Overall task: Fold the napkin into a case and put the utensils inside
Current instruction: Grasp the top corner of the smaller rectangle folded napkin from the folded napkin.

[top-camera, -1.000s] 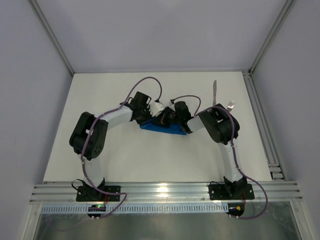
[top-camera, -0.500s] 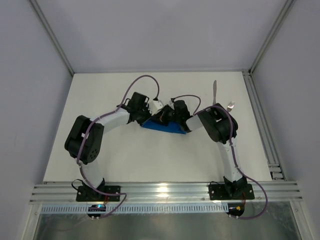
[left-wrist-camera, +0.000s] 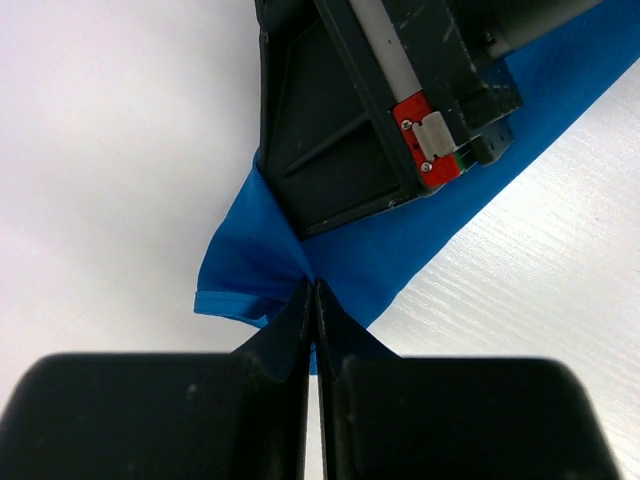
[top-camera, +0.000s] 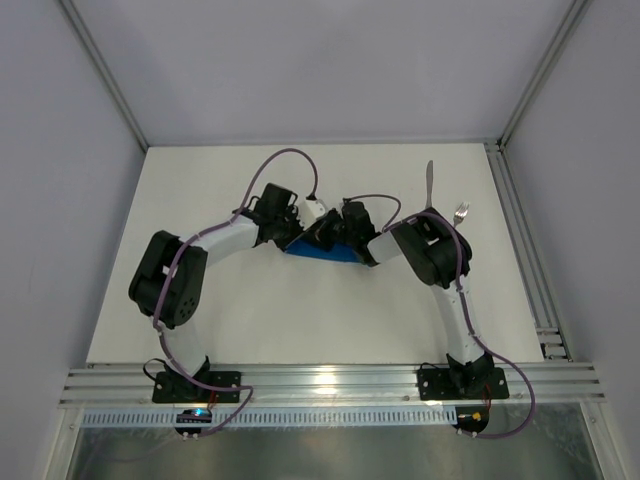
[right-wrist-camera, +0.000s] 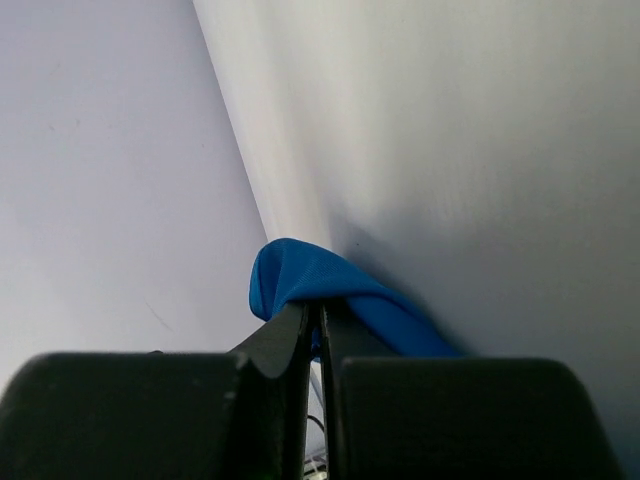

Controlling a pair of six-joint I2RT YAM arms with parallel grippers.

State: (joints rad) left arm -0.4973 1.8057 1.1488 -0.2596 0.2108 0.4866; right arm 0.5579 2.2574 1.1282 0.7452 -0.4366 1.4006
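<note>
— Did you catch that? Since a second ago the left arm has swung its elbow out to the left, and the napkin has slid a touch toward the far side with both wrists.

— Yes. Where is the cloth now?

— On the middle of the bench, folded into a narrow blue wedge that runs left to right under the two wrists. From the left wrist it fans out from the fingertips as a flat blue band; from the right wrist it humps up in a rounded fold.

— Who has hold of it?

— Both. The left end effector has its fingers pressed together on a corner of the fabric at the wedge's left end. The right end effector pinches that rounded fold the same way, fingers nearly touching with blue cloth between them. The two heads sit just beside each other over the cloth.

— And the cutlery?

— Well apart from the napkin, on the right half of the bench. The knife lies pointing toward the back wall, and the fork lies just to its right, partly hidden behind the right arm.
</note>
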